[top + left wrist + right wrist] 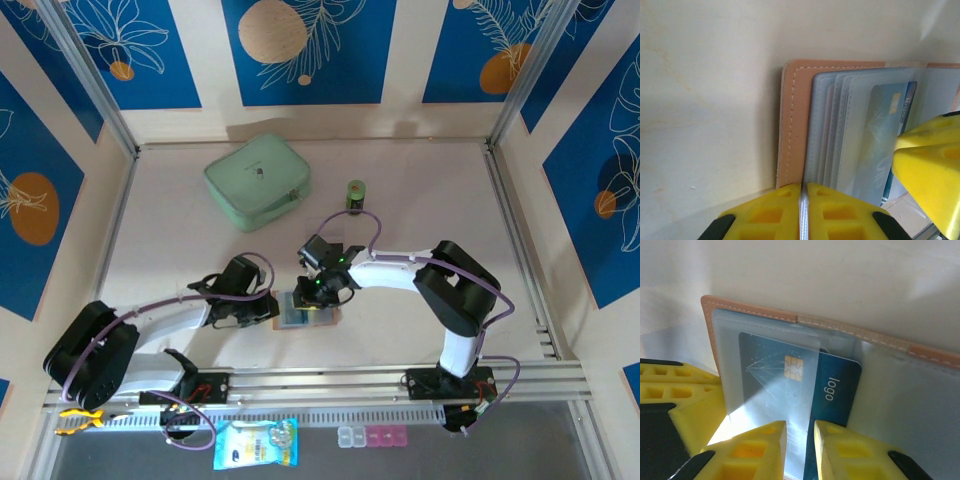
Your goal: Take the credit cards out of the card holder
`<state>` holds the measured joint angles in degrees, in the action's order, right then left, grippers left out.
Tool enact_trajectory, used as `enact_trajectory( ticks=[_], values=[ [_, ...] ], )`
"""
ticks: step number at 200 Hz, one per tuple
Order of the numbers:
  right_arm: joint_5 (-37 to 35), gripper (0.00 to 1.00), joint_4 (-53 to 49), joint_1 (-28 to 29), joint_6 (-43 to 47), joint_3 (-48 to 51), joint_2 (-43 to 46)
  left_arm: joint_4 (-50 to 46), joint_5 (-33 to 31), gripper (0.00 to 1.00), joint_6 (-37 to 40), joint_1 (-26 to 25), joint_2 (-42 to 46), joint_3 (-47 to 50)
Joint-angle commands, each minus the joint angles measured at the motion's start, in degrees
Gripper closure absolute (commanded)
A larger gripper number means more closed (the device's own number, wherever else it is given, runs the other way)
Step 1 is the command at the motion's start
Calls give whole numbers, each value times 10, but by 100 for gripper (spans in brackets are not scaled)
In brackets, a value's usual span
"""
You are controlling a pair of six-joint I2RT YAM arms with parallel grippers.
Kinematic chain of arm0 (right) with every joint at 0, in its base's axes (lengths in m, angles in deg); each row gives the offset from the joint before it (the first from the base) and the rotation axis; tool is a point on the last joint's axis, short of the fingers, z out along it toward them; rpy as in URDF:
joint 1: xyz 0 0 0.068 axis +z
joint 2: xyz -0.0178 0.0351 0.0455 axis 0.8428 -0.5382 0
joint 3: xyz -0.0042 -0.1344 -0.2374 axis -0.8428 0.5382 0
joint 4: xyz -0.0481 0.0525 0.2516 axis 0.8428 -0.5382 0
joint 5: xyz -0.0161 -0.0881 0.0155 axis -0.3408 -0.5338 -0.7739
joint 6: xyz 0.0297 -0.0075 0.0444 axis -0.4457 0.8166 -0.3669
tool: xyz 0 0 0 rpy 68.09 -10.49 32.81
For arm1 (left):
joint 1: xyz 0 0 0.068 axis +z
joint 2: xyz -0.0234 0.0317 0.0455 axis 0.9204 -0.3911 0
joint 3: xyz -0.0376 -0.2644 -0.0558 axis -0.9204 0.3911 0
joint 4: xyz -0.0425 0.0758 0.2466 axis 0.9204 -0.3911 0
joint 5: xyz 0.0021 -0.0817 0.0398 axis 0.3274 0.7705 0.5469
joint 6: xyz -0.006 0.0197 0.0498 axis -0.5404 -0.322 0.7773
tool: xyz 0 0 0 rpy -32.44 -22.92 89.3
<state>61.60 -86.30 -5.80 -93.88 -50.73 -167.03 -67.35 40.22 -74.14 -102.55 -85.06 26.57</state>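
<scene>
Centrally near the surface's (420, 200) front edge, the open card holder (305, 312) lay with one sleeve clamped in the left hand (803, 212), while the right hand (800, 450) stood narrowly apart astride a protruding blue credit card (837, 390).

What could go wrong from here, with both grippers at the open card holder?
1. The right gripper has its jaws either side of both the clear sleeve and the blue card. Closing may pinch the sleeve too, so the card might not slide out.
2. The left gripper seems to pinch only the edge of the card holder. A hard pull could drag the holder along.
</scene>
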Motion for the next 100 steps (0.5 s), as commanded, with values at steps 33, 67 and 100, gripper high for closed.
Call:
enact_trajectory(
  ticks=[33,67,100],
  values=[
    [-19,76,-45,-7,20,-3,16,-34,1,89,11,8,-2,5],
    [-13,76,-37,-6,21,-1,21,-42,0,89,14,8,4,-7],
    [-3,76,-16,-6,21,7,32,-56,3,88,16,7,17,-31]
  ],
)
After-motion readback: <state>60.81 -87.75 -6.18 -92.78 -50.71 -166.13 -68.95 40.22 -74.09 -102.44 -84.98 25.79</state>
